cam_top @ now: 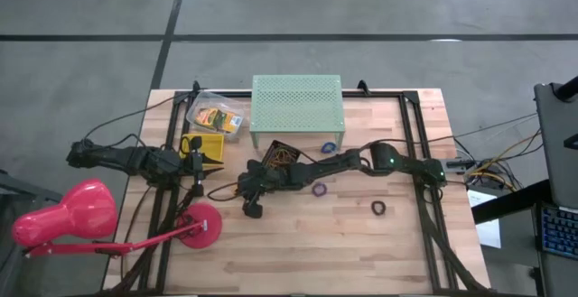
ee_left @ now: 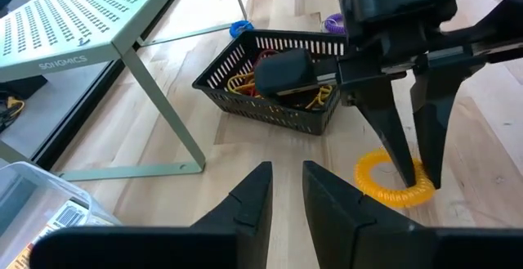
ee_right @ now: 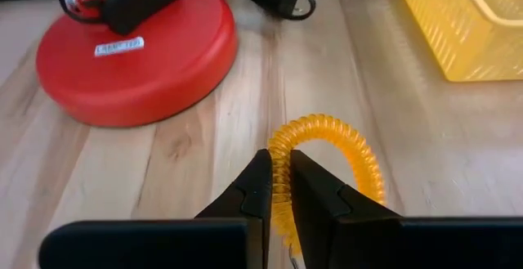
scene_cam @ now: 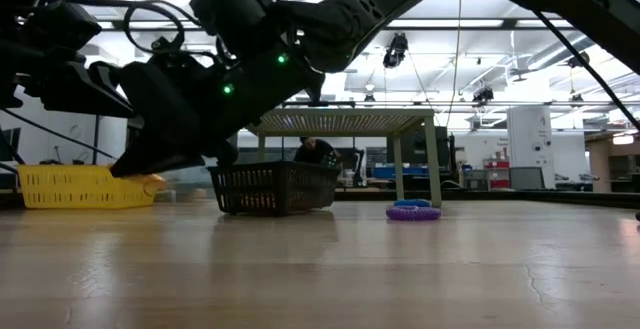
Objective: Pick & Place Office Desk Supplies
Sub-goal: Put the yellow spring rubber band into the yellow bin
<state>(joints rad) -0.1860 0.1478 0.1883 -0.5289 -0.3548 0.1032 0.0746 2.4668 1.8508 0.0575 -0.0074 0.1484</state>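
The right end effector [ee_right: 278,189] is low over the wooden desk [cam_top: 298,243], its two fingers pinched on one side of a yellow coil ring [ee_right: 327,159] that is held up off the desk near the red lamp base [ee_right: 135,52]. The left end effector [ee_left: 286,191] waits close by, fingers a little apart, holding nothing. A black basket [ee_left: 274,81] of rubber bands sits beside the green stand [ee_left: 82,24].

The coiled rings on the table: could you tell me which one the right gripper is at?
The yellow-orange coil ring, pinched between the right gripper fingers beside the lamp's red base. The purple, blue and black rings lie apart, untouched.
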